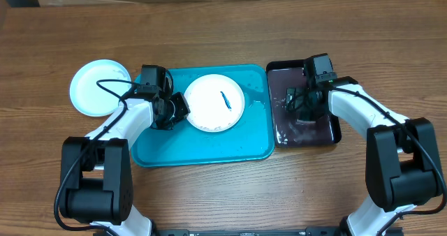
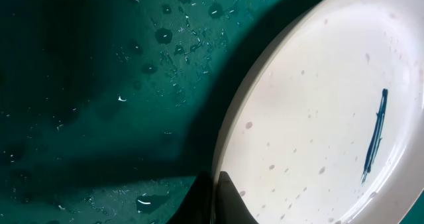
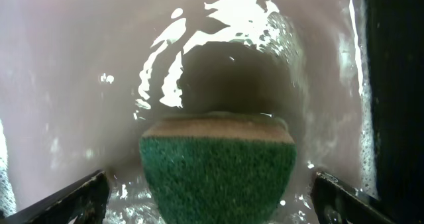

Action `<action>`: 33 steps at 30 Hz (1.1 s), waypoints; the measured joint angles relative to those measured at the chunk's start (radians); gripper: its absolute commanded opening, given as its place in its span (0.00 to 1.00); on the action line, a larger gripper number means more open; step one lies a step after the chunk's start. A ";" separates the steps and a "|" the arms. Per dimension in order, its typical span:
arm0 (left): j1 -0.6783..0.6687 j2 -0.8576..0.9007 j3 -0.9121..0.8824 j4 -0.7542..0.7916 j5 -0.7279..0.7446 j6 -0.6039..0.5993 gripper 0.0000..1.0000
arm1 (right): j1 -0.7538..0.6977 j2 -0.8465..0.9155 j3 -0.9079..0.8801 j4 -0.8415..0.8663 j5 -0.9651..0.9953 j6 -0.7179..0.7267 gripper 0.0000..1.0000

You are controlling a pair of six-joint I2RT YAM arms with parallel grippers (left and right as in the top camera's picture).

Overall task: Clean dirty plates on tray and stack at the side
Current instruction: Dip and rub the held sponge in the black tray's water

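sponge (image 3: 217, 177) btwn open r hand (image 1: 299, 103), l hand (image 2: 215, 199) pinching plate (image 2: 318, 118) rim.

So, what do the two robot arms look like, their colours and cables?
Both the left arm and the right arm have white shells, black joints and a thin black cable alongside. The left gripper and right gripper are black.

Glossy turquoise tray (image 2: 79, 85), rough green sponge (image 3: 218, 177)

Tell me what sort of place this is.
Likely a robot test bench set up for dishwashing, not a real kitchen: a wooden table, a wet turquoise tray holding a smeared white plate, and a black tray with a green sponge.
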 measured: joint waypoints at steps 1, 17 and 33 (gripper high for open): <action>0.000 0.000 0.000 0.000 0.000 0.000 0.04 | 0.000 0.000 0.000 0.005 0.000 0.001 0.98; 0.000 0.000 0.000 0.000 0.000 0.000 0.04 | 0.000 0.000 -0.001 0.041 0.000 0.003 0.95; 0.000 0.000 0.000 0.000 0.000 0.000 0.04 | 0.000 0.000 0.018 -0.003 -0.001 0.003 0.94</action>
